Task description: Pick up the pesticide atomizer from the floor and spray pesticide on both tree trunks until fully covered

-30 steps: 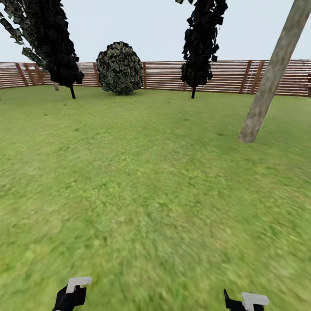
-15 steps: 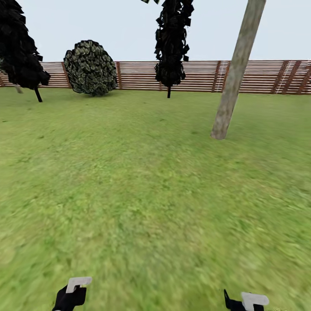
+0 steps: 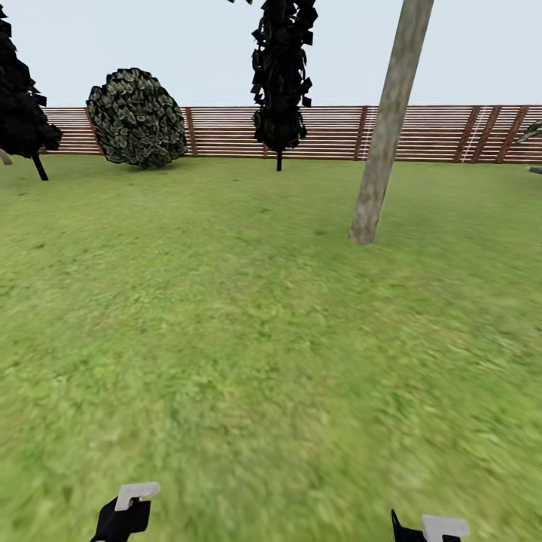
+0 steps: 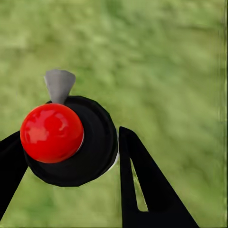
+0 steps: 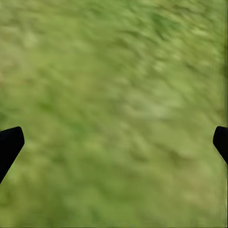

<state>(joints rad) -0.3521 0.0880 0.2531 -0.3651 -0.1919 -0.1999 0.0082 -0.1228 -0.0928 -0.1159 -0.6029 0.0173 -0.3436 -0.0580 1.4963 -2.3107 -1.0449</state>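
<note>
Nearest the robot, low in the head view, sit both grippers. The left gripper (image 4: 71, 147) is clamped around the pesticide atomizer (image 4: 66, 137), a black round-bodied sprayer with a glossy red ball top and a small grey nozzle (image 4: 59, 85); one black finger (image 4: 142, 180) presses against its side. So the atomizer is off the floor and in the left gripper, carried low at the near left. The right gripper (image 5: 114, 142) holds nothing, its fingertips spread wide apart over bare grass.

Beyond the grippers, the floor (image 3: 226, 339) is open green lawn. Farther off, right of centre, stands one of the task's trees: a thick, pale grey-beige tree trunk (image 3: 380, 143), leaning slightly right as it rises, well apart from the robot. No white specks of pesticide can be made out on it from here. Far left are a dark tree (image 3: 19, 113) and a round bush (image 3: 135, 117); a thin dark tree (image 3: 280, 75) stands centre, all before a brown slatted fence (image 3: 429, 134).

The step in hand appears to be driving to the trunk. To do it well, steer slightly right, stop close, aim the nozzle squarely at the bark, and sweep its full height and all sides.

No brands, labels or writing are readable.
</note>
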